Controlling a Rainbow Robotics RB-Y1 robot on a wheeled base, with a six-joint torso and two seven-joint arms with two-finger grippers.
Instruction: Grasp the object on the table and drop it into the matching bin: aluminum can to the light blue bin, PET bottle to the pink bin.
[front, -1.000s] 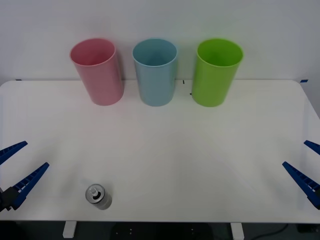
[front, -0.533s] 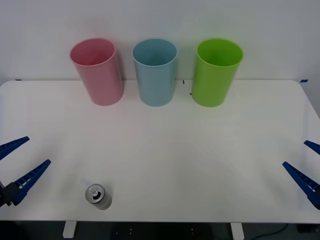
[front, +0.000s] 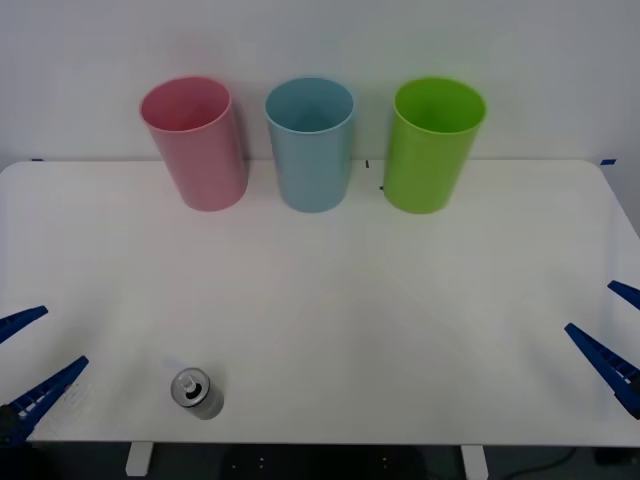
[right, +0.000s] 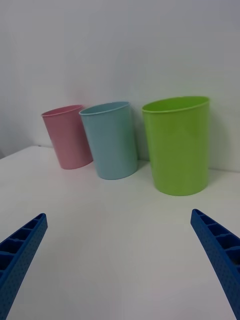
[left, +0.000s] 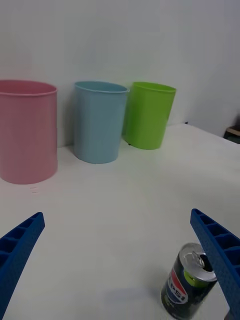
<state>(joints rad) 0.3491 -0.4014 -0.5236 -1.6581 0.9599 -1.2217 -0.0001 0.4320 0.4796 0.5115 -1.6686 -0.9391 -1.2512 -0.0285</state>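
Only readable text: "PEPSI" lettering, partly legible, with the round logo on the dark side of the aluminum can (left: 189, 285), standing upright near the table's (front: 400, 300) near-left edge. Bins, tabletop and wall carry no readable markings.

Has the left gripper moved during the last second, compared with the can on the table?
Yes. The open left gripper has slid down toward the table's near edge, level with the aluminum can, which has stayed put.
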